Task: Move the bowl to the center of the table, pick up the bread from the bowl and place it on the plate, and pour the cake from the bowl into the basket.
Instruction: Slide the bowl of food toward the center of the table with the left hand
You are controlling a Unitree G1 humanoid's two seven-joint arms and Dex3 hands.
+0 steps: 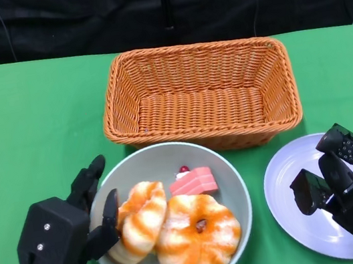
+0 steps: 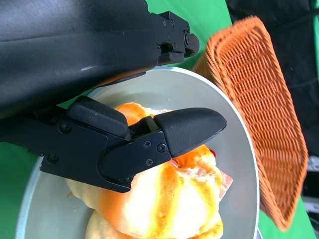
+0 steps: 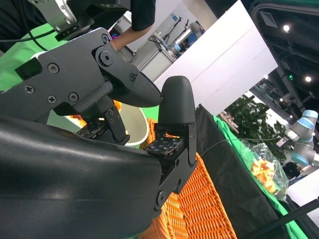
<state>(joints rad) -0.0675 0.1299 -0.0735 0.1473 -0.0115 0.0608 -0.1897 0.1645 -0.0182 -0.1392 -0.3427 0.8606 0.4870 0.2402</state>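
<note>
Grey-green bowl (image 1: 237, 193) near table (image 1: 20, 131) centre, before wicker basket (image 1: 200, 91); bread (image 1: 197, 237), cake (image 1: 194, 183) inside. Left hand (image 1: 77, 226) open at rim, one finger reaching over. Right hand (image 1: 337, 179) nearly closed over plate (image 1: 292, 217), empty. Next, likely: lift bread across.

A: Even, bright light is falling from above in the head view; soft shadows are pooling under the basket (image 1: 201, 94) toward six o'clock.

B: Ceiling spotlights are flaring at one o'clock in the right wrist view, blurring the background.
</note>
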